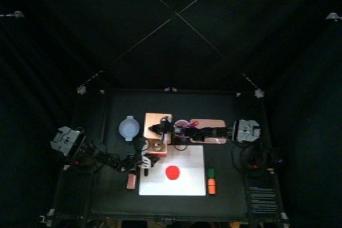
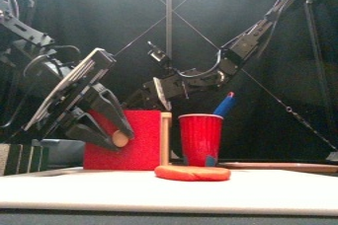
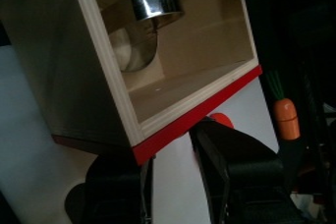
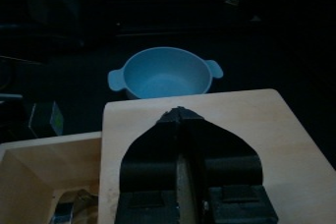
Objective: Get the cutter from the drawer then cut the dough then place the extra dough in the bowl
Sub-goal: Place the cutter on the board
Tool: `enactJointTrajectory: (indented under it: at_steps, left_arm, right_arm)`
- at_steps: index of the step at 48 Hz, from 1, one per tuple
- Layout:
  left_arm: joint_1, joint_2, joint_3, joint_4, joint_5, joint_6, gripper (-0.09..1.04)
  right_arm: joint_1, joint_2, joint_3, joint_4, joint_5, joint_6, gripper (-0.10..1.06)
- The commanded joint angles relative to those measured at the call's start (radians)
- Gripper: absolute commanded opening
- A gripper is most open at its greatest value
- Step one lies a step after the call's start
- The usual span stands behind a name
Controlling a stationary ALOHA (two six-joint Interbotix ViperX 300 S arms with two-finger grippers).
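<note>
Cutter (image 3: 157, 4) of shiny round metal lies inside the open drawer (image 3: 197, 41), near its back wall, seen from both wrists. The left gripper (image 3: 171, 154) has its jaws narrowed on the knob of the red drawer front (image 2: 99, 155). The right gripper (image 4: 175, 115) presses closed jaws, tips touching, on the flat top of the wooden box (image 4: 250, 120). The blue-grey bowl (image 4: 160, 73) sits just beyond the box's far edge, empty. The red dough (image 2: 192, 173) lies as a flat disc on the white cutting board (image 1: 187, 162), apart from the drawer, with open board around it. The front view shows the red cup (image 2: 201, 138) and the blue toy knife (image 2: 224, 103) in it; a toy carrot (image 3: 286, 118) lies off to the drawer's side
</note>
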Motion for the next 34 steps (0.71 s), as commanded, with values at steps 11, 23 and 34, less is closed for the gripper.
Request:
enactJointTrajectory:
  at_steps: [11, 23, 34]
  left_arm:
    - [-0.020, -0.009, -0.035, 0.020, 0.009, 0.006, 0.82]
    - [-0.032, -0.026, -0.028, 0.018, 0.017, 0.006, 0.89]
    - [-0.069, -0.126, 0.018, 0.031, 0.046, 0.015, 0.89]
  right_arm:
    - [-0.006, -0.011, -0.005, 0.002, 0.006, -0.003, 0.20]
    - [-0.006, -0.012, -0.002, 0.002, 0.006, -0.005, 0.20]
    - [-0.003, -0.012, 0.002, 0.002, 0.006, -0.003, 0.20]
